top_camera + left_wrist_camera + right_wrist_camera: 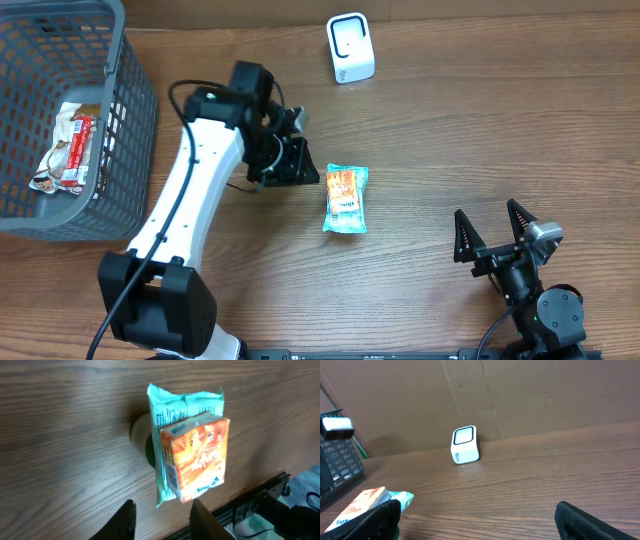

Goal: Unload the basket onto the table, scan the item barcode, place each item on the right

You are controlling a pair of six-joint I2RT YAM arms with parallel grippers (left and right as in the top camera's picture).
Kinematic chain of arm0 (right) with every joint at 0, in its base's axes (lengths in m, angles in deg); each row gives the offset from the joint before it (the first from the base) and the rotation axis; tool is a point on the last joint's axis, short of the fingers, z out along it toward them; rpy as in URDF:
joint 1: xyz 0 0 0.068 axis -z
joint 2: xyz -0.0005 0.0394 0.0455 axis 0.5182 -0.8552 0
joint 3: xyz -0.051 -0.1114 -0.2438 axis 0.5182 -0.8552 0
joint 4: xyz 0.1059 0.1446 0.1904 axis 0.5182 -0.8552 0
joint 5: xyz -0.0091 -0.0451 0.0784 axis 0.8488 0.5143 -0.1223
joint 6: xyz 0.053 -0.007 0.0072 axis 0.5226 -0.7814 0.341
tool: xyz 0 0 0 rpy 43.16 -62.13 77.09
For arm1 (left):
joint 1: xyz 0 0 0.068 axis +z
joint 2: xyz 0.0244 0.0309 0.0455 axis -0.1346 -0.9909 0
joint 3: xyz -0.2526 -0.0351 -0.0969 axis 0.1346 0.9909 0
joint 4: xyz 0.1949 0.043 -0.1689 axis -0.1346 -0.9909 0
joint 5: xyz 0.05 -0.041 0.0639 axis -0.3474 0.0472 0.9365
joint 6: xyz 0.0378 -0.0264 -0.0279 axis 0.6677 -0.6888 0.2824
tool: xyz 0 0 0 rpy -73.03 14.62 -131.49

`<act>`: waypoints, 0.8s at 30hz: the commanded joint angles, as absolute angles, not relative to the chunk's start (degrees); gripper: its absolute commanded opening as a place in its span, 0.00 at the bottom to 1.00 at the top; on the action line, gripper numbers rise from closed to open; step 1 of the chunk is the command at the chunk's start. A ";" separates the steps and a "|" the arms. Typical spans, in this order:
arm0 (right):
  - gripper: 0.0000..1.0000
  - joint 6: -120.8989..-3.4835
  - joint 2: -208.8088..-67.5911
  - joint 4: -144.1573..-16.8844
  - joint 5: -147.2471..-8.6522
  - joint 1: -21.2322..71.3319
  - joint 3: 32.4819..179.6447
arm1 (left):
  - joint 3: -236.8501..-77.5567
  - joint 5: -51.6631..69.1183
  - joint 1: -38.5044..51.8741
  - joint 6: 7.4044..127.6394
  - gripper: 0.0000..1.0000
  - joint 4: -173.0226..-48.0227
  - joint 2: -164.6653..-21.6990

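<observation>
The item, a teal packet with an orange front [346,198], lies on a round container on the wooden table mid-scene. In the left wrist view the item [192,445] is just beyond my left gripper [163,503], whose dark fingers [125,522] stand a little apart over bare wood with nothing between them. From overhead the left gripper [290,160] is just left of the packet and apart from it. The white scanner [350,47] stands at the back, also in the right wrist view [465,445]. My right gripper [495,240] rests wide open at the front right, empty.
A grey plastic basket [120,110] at the far left holds a wrapped snack [70,150]. A brown cardboard wall [520,395] backs the table behind the scanner. The packet's corner [370,500] shows at the lower left of the right wrist view.
</observation>
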State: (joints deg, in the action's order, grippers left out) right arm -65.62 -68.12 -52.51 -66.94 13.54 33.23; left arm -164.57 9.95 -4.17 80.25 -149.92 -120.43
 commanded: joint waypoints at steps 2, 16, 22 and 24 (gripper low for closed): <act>1.00 -65.86 -67.83 -52.27 -67.08 13.72 32.66 | -159.04 8.88 -6.59 76.43 0.30 -146.71 -119.29; 1.00 -65.89 -67.83 -52.27 -67.08 13.72 32.66 | -154.93 8.88 -8.08 70.29 0.34 -136.41 -119.29; 1.00 -65.89 -67.83 -52.27 -67.08 13.72 32.66 | -154.93 8.90 -9.59 70.09 0.36 -136.46 -119.38; 1.00 -65.89 -67.83 -52.27 -67.08 13.72 32.66 | -154.93 8.90 -10.31 70.00 0.37 -136.46 -119.38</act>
State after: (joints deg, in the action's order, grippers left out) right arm -65.60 -68.12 -52.51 -66.94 13.54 33.23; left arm -155.24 9.73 -9.06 70.86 -136.50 -120.43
